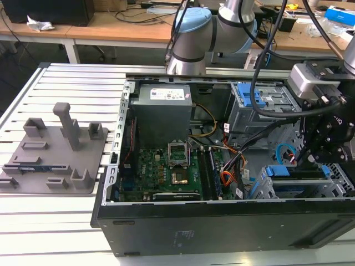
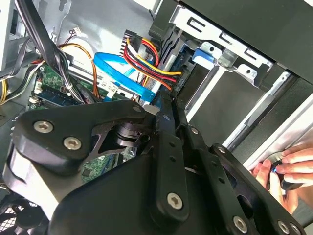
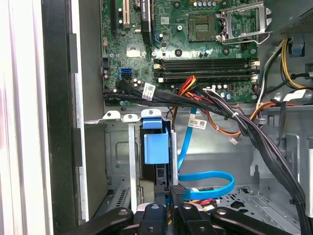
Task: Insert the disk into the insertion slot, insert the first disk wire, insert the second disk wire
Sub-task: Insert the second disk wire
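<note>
Step in hand, as I judge it: second wire.

- the disk (image 3: 156, 149) sits in the insertion slot (image 3: 117, 156), blue frame showing; in exterior view slot lies at 4 o'clock of open case.
- the first disk wire (image 2: 146, 63) runs to disk edge, plug looks seated.
- gripper (image 2: 164, 105) narrow, fingers seem pinched on dark plug of the second disk wire (image 3: 205, 188), just beside disk's connector edge.
- Seating calls for plug squared to socket, straight gentle push, blue loop kept slack.
- person's hands hold a small dark device beyond the case; I mind it.
</note>
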Controlling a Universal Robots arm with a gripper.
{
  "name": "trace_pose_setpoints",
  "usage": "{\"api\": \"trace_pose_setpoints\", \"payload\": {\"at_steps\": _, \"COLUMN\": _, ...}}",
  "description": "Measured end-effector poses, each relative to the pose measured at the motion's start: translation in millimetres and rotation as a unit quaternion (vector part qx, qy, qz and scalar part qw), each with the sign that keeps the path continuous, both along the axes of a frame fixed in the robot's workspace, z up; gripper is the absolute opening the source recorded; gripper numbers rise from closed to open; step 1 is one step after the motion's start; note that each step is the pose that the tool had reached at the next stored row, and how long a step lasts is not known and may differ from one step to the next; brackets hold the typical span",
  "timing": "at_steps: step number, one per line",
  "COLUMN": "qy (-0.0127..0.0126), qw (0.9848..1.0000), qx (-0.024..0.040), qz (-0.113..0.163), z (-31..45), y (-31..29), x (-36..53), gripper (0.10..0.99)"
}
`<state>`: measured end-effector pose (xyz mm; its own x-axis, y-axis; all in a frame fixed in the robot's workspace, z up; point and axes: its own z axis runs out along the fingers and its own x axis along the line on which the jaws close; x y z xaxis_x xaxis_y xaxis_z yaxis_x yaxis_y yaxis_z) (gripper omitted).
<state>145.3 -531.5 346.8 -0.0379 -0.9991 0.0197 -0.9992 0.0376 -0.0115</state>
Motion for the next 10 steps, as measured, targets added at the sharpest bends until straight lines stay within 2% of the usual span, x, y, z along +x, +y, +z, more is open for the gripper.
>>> {"api": "trace_pose_setpoints", "payload": {"at_steps": 10, "qy": 0.0, "qw": 1.0, "qx": 0.0001, "qz": 0.0, "z": -4.7, "y": -3.1, "x": 0.0, "gripper": 0.161}}
